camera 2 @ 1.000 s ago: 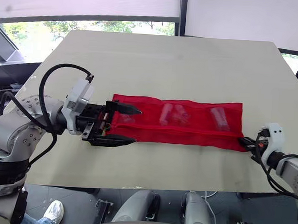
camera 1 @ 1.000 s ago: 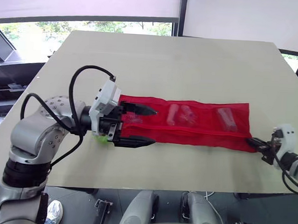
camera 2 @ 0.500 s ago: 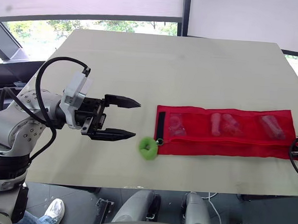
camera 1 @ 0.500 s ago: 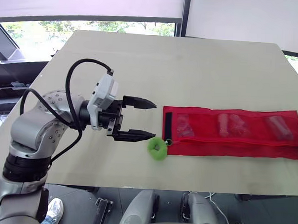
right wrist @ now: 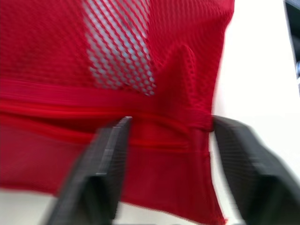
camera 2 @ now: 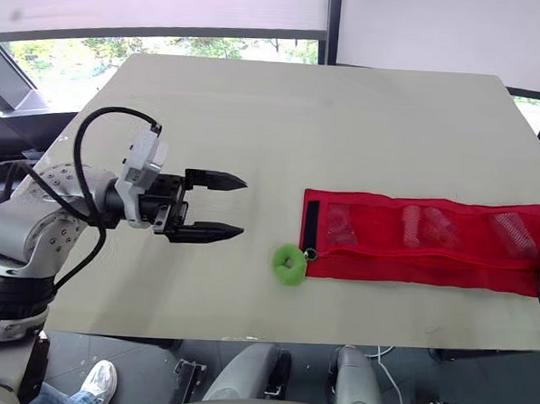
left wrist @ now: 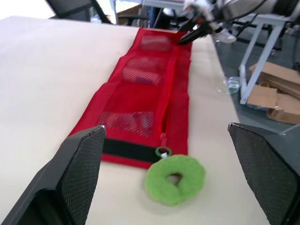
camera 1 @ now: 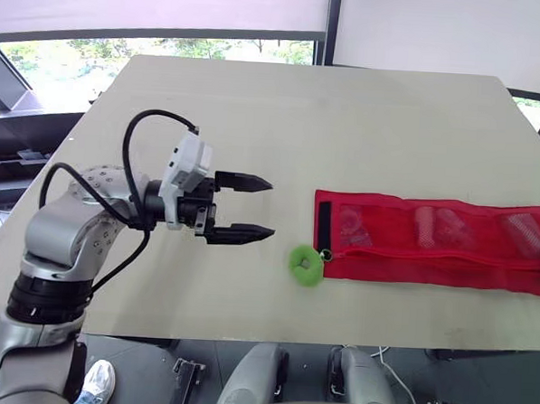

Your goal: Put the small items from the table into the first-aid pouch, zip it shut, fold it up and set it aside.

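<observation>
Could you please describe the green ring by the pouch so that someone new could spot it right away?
A long red mesh pouch lies on the beige table. At its end nearer the left gripper, beside the black strip, a small fuzzy ring is clipped to the zipper pull. It alone is bright green and doughnut-shaped.

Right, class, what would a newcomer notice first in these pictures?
The long red mesh pouch lies flat on the right of the table, small items showing through. A bright green ring lies at its left end, and the open left gripper points toward it.
</observation>
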Motion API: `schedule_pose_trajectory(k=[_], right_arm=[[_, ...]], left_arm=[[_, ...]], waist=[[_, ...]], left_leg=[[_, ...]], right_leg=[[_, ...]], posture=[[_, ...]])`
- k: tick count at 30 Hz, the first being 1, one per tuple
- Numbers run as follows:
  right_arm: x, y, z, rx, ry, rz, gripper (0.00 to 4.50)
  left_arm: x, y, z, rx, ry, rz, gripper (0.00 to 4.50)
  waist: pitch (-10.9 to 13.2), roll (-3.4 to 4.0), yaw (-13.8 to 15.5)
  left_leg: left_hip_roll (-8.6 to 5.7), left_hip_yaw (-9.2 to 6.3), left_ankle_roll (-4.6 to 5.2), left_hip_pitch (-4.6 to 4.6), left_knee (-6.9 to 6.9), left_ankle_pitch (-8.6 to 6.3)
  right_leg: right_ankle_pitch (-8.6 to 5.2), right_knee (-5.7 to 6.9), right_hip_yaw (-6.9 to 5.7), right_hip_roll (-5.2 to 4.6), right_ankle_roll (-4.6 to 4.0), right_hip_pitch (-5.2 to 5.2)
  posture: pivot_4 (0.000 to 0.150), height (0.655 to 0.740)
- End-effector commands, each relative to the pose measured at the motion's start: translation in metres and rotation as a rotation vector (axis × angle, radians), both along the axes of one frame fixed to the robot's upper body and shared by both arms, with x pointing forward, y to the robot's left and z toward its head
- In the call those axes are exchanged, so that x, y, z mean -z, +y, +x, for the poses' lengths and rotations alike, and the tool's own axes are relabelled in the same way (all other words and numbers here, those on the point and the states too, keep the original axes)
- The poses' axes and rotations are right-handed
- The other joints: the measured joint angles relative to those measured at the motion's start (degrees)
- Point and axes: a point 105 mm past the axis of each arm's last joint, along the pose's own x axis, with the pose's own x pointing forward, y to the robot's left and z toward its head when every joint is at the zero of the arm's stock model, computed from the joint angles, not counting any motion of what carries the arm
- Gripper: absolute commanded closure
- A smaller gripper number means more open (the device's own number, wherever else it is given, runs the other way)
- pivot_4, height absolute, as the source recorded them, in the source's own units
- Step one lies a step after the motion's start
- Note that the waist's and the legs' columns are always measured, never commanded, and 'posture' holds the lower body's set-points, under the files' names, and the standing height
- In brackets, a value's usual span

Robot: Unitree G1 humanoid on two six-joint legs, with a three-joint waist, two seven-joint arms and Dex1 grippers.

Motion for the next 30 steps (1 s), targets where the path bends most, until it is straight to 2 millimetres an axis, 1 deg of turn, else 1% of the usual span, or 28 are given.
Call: schedule_pose_trajectory(k=[1,3,4,6,8,11,12,15,17,19,22,26,30], right_arm=[[-0.036,0.012,-0.011,-0.102,-0.111,-0.03,0.09],[-0.042,0.024,-0.018,-0.167,-0.13,-0.032,0.09],[-0.046,0.034,-0.021,-0.213,-0.149,-0.021,0.09],[-0.055,0.062,-0.025,-0.331,-0.225,0.038,0.09],[-0.062,0.087,-0.028,-0.418,-0.283,0.078,0.09],[-0.068,0.126,-0.03,-0.531,-0.344,0.162,0.09],[-0.07,0.14,-0.031,-0.568,-0.359,0.19,0.09],[-0.072,0.178,-0.031,-0.664,-0.405,0.262,0.09],[-0.073,0.192,-0.033,-0.7,-0.418,0.301,0.09],[-0.072,0.207,-0.035,-0.75,-0.413,0.331,0.09],[-0.07,0.222,-0.039,-0.818,-0.389,0.349,0.09],[-0.07,0.232,-0.042,-0.865,-0.381,0.379,0.09],[-0.072,0.238,-0.047,-0.902,-0.376,0.392,0.09]], left_arm=[[0.007,0.005,0.015,-0.064,-0.006,0.037,0.0],[0.015,0.006,0.022,-0.077,0.024,0.042,0.0],[0.017,0.005,0.028,-0.095,0.042,0.026,0.0],[0.021,0.003,0.042,-0.133,0.081,0.0,0.0],[0.028,0.001,0.054,-0.161,0.095,0.013,0.0],[0.034,-0.006,0.062,-0.151,0.16,-0.001,0.0],[0.037,-0.01,0.065,-0.149,0.189,-0.008,0.0],[0.049,-0.02,0.077,-0.164,0.243,-0.003,0.0],[0.056,-0.026,0.083,-0.172,0.26,0.008,0.0],[0.068,-0.031,0.092,-0.196,0.258,0.047,0.0],[0.083,-0.044,0.102,-0.214,0.249,0.101,0.0],[0.091,-0.063,0.106,-0.201,0.29,0.087,0.0],[0.099,-0.076,0.109,-0.194,0.312,0.08,0.0]], waist=[[0.0,0.0,0.2],[0.0,0.0,0.1],[0.0,-0.02,0.1],[0.0,-0.06,0.1],[0.0,-0.07,0.1],[0.0,-0.06,0.0],[0.0,-0.06,0.0],[0.0,-0.1,0.1],[0.1,-0.11,0.2],[0.1,-0.12,0.2],[0.1,-0.15,0.3],[0.1,-0.21,0.2],[0.1,-0.22,0.3]], left_leg=[[0.0,-0.02,0.01,0.0,0.0,0.0],[0.0,-0.01,0.01,0.0,0.0,-0.01],[0.0,-0.01,0.01,0.0,0.0,-0.01],[0.01,-0.04,0.02,0.0,0.0,-0.01],[0.02,-0.06,0.02,0.0,0.01,-0.02],[0.03,-0.05,0.01,0.0,0.01,-0.01],[0.03,-0.04,0.0,0.0,0.01,-0.01],[0.03,-0.04,-0.01,-0.02,0.01,0.0],[0.02,-0.05,-0.01,-0.02,0.01,0.0],[0.01,-0.04,-0.01,-0.05,0.02,0.0],[-0.04,-0.04,0.0,-0.07,0.03,0.0],[-0.04,-0.04,0.0,-0.08,0.04,-0.01],[-0.04,-0.05,0.02,-0.08,0.04,-0.01]], right_leg=[[0.0,0.0,-0.01,0.01,0.01,0.0],[-0.01,-0.01,0.0,0.01,0.03,0.0],[-0.02,-0.01,0.0,0.01,0.04,0.0],[-0.1,-0.02,-0.01,0.01,0.17,0.0],[-0.09,-0.01,-0.03,0.02,0.18,0.01],[-0.07,0.0,-0.02,0.02,0.15,0.0],[0.01,0.0,-0.01,0.02,0.02,0.0],[0.01,0.0,0.0,0.01,0.02,-0.04],[0.01,0.0,0.0,0.0,0.01,-0.03],[0.01,0.01,0.0,-0.02,0.02,-0.05],[0.02,0.0,0.0,-0.05,0.01,-0.05],[0.02,0.01,-0.01,-0.05,0.02,-0.06],[0.02,0.02,-0.03,-0.06,0.02,-0.06]], posture=[[0.15,0.7395],[0.15,0.7395],[0.15,0.7395],[0.15,0.7395],[0.15,0.7395],[0.15,0.7395],[0.15,0.7395],[0.15,0.7395],[0.15,0.7395],[0.15,0.7395],[0.15,0.7395],[0.15,0.7395],[0.15,0.7395]])
